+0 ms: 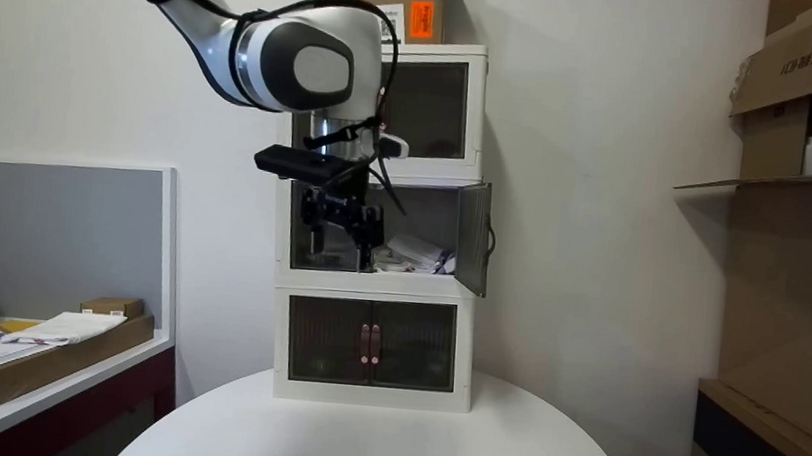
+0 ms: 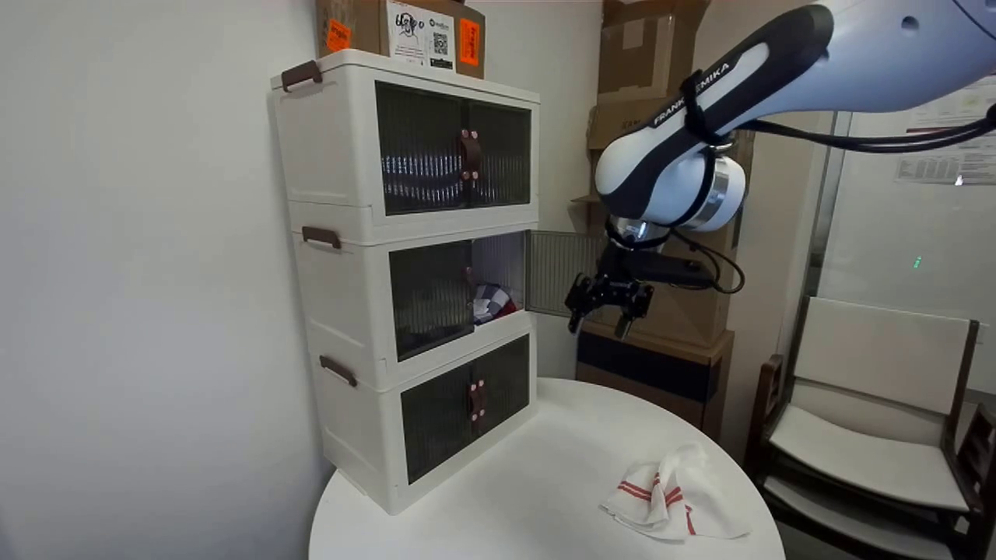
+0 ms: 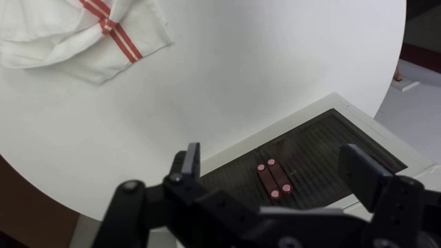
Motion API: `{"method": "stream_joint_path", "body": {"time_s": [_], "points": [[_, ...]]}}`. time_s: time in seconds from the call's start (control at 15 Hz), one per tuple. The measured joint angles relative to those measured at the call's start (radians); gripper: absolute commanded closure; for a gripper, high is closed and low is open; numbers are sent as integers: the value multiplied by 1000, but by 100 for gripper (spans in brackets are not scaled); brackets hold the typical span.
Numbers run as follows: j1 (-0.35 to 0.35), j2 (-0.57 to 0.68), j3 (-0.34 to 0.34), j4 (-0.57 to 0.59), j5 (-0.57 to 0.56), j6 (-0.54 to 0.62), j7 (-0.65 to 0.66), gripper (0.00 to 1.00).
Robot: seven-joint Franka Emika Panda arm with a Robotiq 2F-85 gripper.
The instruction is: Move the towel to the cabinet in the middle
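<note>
Striped towel point(image 2: 673, 498), rumpled on table point(image 2: 537, 482) — middle cabinet point(image 2: 424, 303), door point(image 1: 473, 238) open.

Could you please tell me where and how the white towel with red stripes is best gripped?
Probably by the raised fold near the middle of the towel, with the open gripper coming down from above and its fingers closing across the fold. The towel lies crumpled on the table, so this fold stands up, while the outer edges lie almost flat.

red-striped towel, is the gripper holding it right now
No, in an exterior view the towel lies crumpled on the white table, apart from the gripper, whose jaws stand open and empty.
</note>
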Motion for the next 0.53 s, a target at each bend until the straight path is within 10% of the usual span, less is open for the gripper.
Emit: {"method": "stream_joint_path", "body": {"time_s": [0.53], "points": [[-135, 190, -130, 141, 14, 0, -52, 0]]}}
